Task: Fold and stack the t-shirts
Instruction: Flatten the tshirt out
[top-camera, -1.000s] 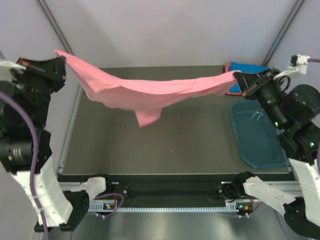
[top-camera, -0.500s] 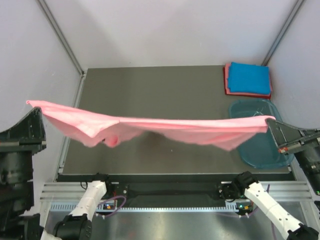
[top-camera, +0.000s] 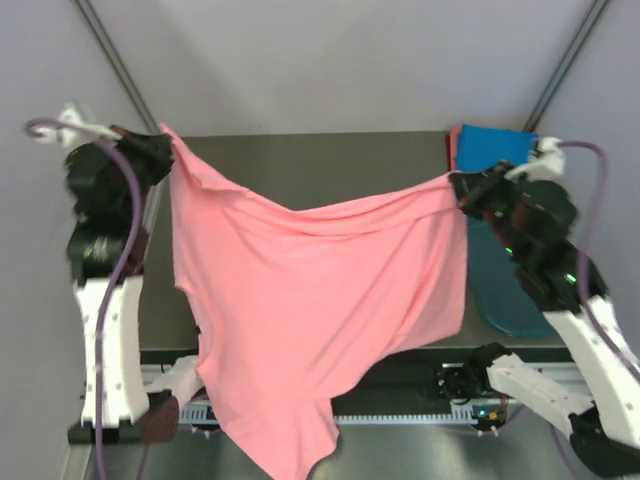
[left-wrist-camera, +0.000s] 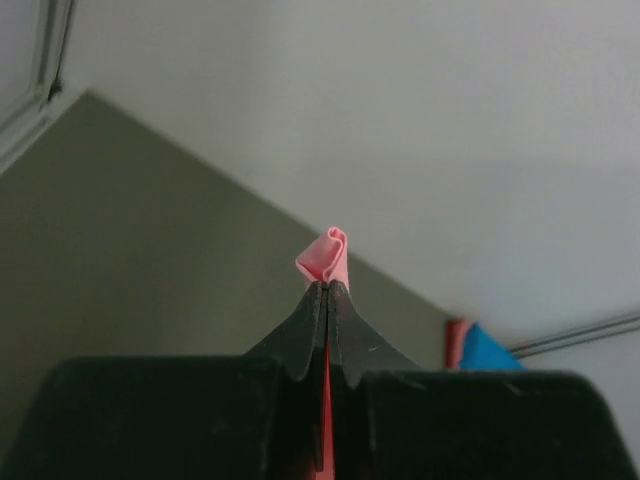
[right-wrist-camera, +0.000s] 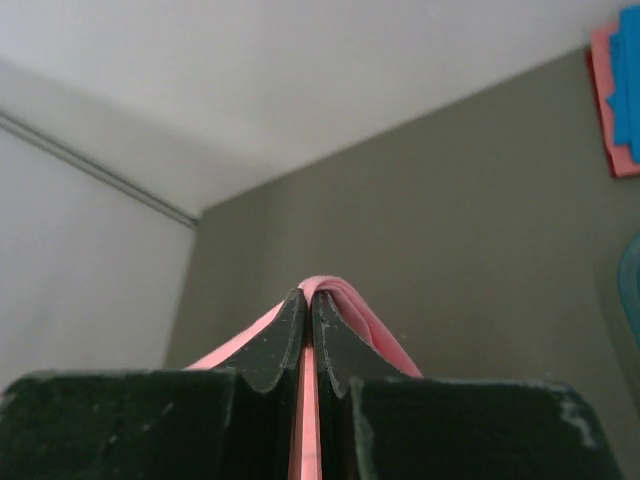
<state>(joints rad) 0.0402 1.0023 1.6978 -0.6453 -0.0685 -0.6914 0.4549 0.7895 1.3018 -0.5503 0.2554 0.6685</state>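
Observation:
The salmon-pink t-shirt (top-camera: 310, 300) hangs spread in the air between my two grippers, drooping past the table's near edge. My left gripper (top-camera: 168, 150) is shut on its upper left corner; a pink fold (left-wrist-camera: 326, 256) sticks out above the closed fingertips in the left wrist view. My right gripper (top-camera: 462, 190) is shut on the upper right corner; pink cloth (right-wrist-camera: 340, 300) shows between and beside its fingers. The bright blue t-shirt (top-camera: 490, 142) lies folded on the reddish-pink t-shirt (top-camera: 452, 148) at the back right corner; both show in the right wrist view (right-wrist-camera: 622, 90).
The translucent teal tub (top-camera: 510, 290) sits at the right side of the dark table (top-camera: 330, 170), partly behind my right arm. White walls and slanted frame posts (top-camera: 110, 60) enclose the back and sides.
Both arms moved down. The shirt, stretched taut and higher half a second ago, now hangs as a wide sheet from both grippers.

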